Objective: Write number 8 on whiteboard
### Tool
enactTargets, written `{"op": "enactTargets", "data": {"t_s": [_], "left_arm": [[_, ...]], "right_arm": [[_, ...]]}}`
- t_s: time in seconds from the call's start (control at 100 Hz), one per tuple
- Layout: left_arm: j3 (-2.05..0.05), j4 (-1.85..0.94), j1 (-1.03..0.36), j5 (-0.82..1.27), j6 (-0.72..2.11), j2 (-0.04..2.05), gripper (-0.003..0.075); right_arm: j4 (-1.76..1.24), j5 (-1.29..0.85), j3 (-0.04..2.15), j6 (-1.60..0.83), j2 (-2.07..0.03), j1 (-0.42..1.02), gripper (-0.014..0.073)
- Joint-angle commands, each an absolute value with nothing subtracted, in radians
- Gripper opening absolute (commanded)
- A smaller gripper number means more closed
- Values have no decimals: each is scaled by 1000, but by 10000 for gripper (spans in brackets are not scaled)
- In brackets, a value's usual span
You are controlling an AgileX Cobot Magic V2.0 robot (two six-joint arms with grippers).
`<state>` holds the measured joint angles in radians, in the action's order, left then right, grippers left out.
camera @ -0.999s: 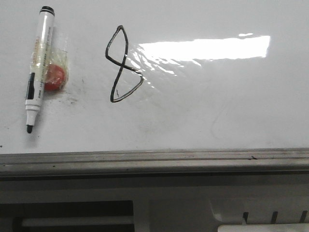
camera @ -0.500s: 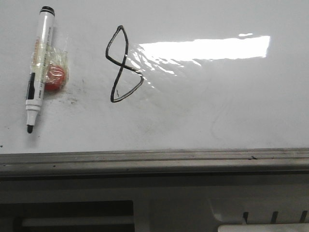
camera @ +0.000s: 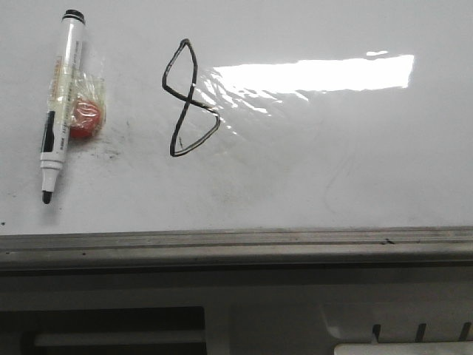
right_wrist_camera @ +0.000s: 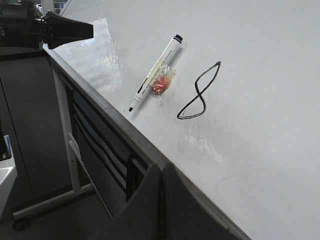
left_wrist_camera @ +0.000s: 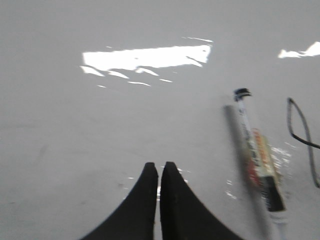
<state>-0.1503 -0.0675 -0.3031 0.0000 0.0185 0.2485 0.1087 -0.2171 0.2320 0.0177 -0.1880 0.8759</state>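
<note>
A glossy whiteboard (camera: 347,177) fills most of the front view, with a bright rectangular glare in the upper right and a grey metal edge strip across the lower middle. In the upper centre-left of the frame sits the number 8 (camera: 190,100), a thin black hand-drawn figure with angular, slanted loops, both of them closed. In the upper left lies a marker pen (camera: 60,97), flat on the board with its uncapped black tip pointing toward the lower edge of the frame; a small red object (camera: 83,120) wrapped in clear tape touches its side.

No arm appears in the front view. In the left wrist view, the left gripper (left_wrist_camera: 159,170) hovers over bare board, its two black fingers pressed together with nothing between them; the pen lies apart from it at the right of that frame. In the right wrist view, the right gripper (right_wrist_camera: 161,172) is likewise closed and empty, positioned off the board's edge.

Judging by the finished figure and the pen lying free of both grippers, the writing looks complete, with nothing obvious left to do.
</note>
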Motion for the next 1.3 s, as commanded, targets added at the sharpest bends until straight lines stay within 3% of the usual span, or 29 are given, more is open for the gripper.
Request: {"op": "enactTargets", "data": {"t_s": [0.0,0.26,0.34,0.56,1.289], "left_arm": [[-158,-66,-207,-66,11,211,-20],[-11,-12,-13,-77,11,30,-20],[37,-12,-12,-93,0,-10,-20],[34,0,-14,292,0,-32,-20],[34,0,-14,265,0,-32,-20]], "right_arm": [[120,-139,259,17,-196,873,-63],[120,-139,259,17,-196,873,-63],[120,-139,259,17,-196,873,-63],[120,-139,259,17,-196,873,-63],[120,-139,259,17,-196,873,-63]]}}
